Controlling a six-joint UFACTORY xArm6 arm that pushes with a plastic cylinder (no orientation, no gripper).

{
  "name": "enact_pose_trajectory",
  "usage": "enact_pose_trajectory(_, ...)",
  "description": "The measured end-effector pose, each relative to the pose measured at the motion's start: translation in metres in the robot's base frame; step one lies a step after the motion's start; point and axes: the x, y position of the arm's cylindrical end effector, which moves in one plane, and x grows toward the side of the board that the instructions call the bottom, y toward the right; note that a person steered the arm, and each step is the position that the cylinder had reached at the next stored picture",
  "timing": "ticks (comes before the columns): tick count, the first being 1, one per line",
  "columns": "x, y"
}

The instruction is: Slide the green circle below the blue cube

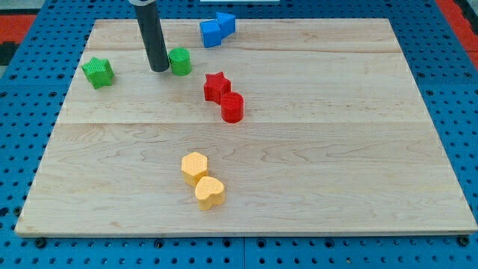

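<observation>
The green circle [180, 60] sits near the view's top left of the wooden board [336, 149]. My tip [158, 69] stands right against its left side. The blue cube [211, 33] lies above and to the right of the green circle, near the board's top edge, touching a second blue block [226, 22] on its upper right.
A green star [98, 72] lies left of my tip. A red star [216, 86] and a red cylinder [232, 107] touch each other below and right of the green circle. A yellow hexagon [194, 167] and a yellow heart [210, 193] lie lower down.
</observation>
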Motion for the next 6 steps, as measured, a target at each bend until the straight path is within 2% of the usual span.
enact_pose_trajectory(3, 0.000, 0.154)
enact_pose_trajectory(4, 0.000, 0.190)
enact_pose_trajectory(5, 0.000, 0.213)
enact_pose_trajectory(6, 0.000, 0.213)
